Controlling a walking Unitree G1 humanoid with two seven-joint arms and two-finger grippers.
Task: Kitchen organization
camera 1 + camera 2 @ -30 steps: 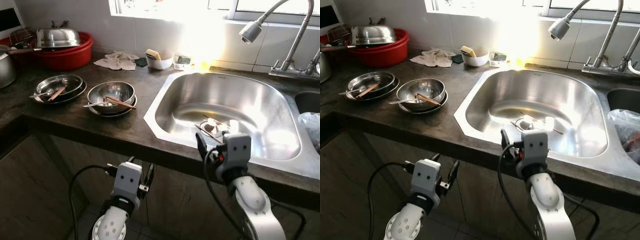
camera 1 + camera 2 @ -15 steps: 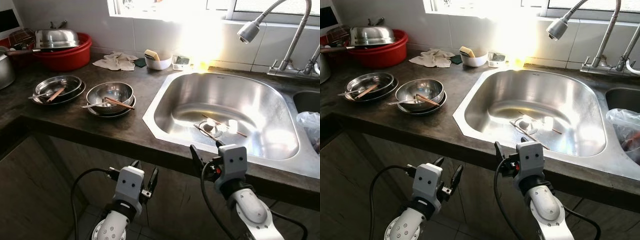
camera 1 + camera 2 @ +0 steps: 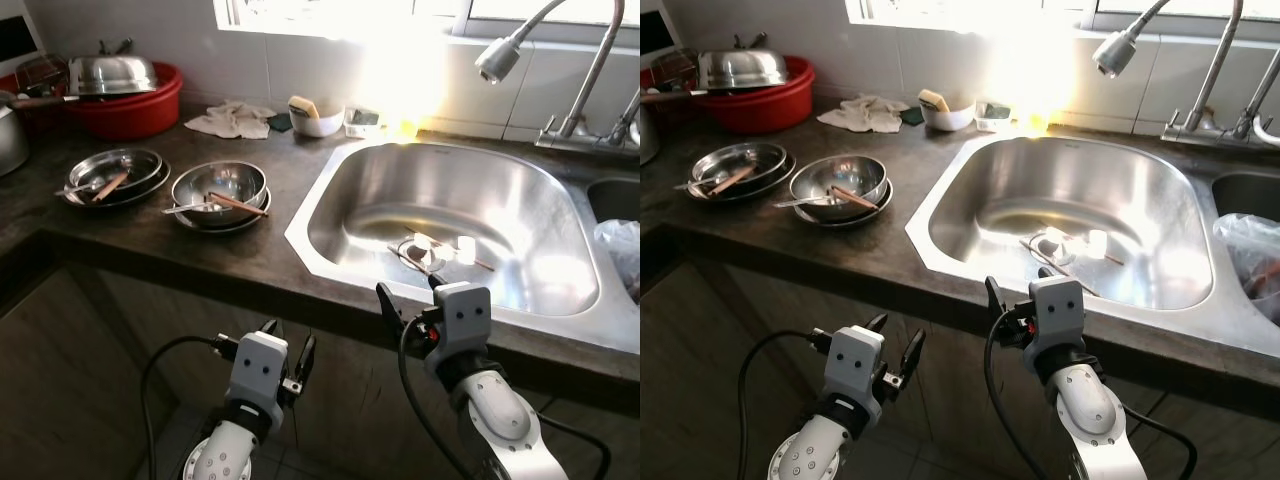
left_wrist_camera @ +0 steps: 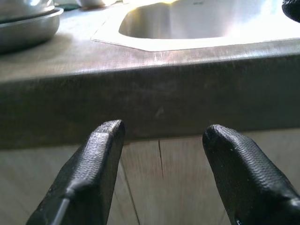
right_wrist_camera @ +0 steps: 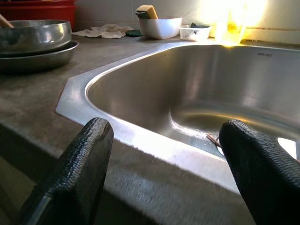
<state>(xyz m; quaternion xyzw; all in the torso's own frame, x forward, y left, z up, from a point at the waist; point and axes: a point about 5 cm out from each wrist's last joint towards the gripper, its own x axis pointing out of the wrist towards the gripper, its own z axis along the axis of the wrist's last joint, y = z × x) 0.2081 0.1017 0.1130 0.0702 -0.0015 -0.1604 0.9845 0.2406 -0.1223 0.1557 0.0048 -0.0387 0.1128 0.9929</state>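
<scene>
A steel sink point(image 3: 450, 190) is set in the dark counter point(image 3: 210, 250), with chopsticks point(image 3: 411, 258) and small bits lying at its drain. On the counter to the left, a steel bowl point(image 3: 219, 187) holds chopsticks and a spoon. Beside it stands a stack of steel plates point(image 3: 112, 172), also with utensils. My right gripper point(image 3: 408, 292) is open with nothing in it, at the sink's front rim point(image 5: 140, 136). Lower down, below the counter edge point(image 4: 154, 89) and facing the cabinet front, my left gripper point(image 3: 290, 340) is open and holds nothing.
At the back left a red basin point(image 3: 130, 110) holds a steel lid. A cloth point(image 3: 233, 121), a white bowl with a sponge point(image 3: 318, 118) and a small tray line the back wall. The faucet point(image 3: 497, 60) arches over the sink; a plastic bag point(image 3: 620, 250) lies at the right.
My right gripper has pulled back from over the sink's front rim to the counter edge. The left gripper has barely moved. The camera shifted slightly.
</scene>
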